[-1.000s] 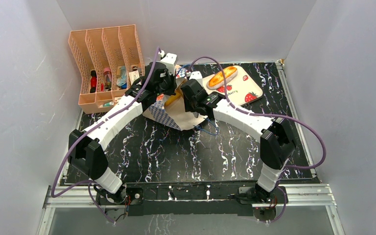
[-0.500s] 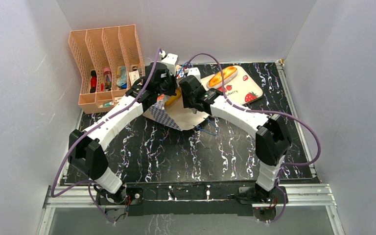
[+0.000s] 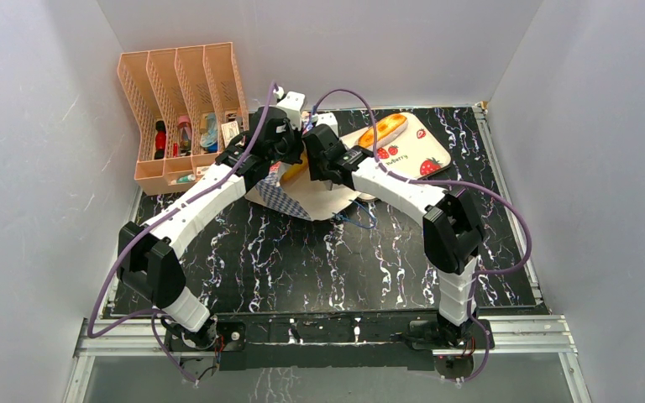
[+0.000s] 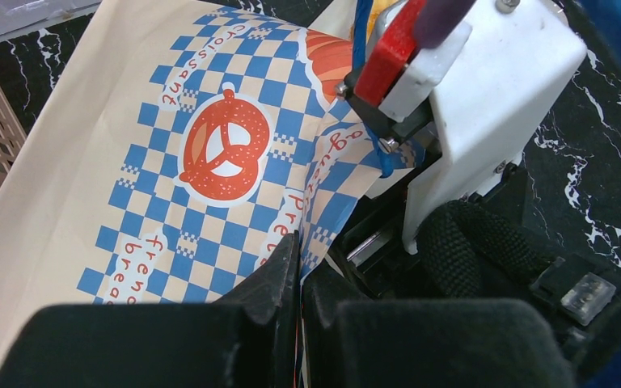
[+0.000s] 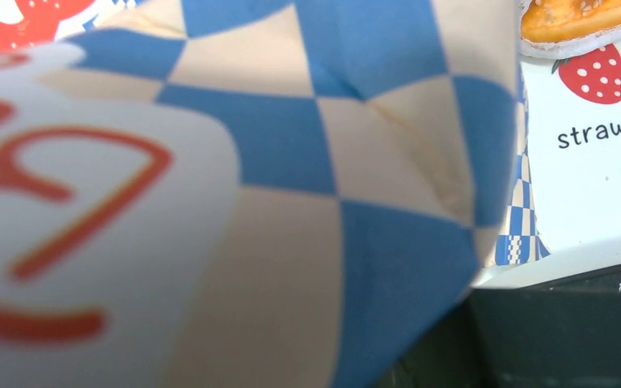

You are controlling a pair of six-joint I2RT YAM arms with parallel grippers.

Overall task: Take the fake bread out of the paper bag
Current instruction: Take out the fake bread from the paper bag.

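Left gripper (image 4: 299, 275) pinches the paper bag (image 4: 154, 162) by its edge to hold the mouth open. Right gripper (image 3: 313, 164) pokes in for bread, but paper hides its grip. One long loaf (image 3: 384, 128) lies outside on the strawberry tray (image 3: 427, 149).

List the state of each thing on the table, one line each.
paper bag, lying on its side, edge pinched by the left claw
left claw, shut on the paper bag
right claw, at the bag, open or shut unclear
long glazed loaf, out of the bag, lying on the strawberry tray
file rack, upright, slots partly filled
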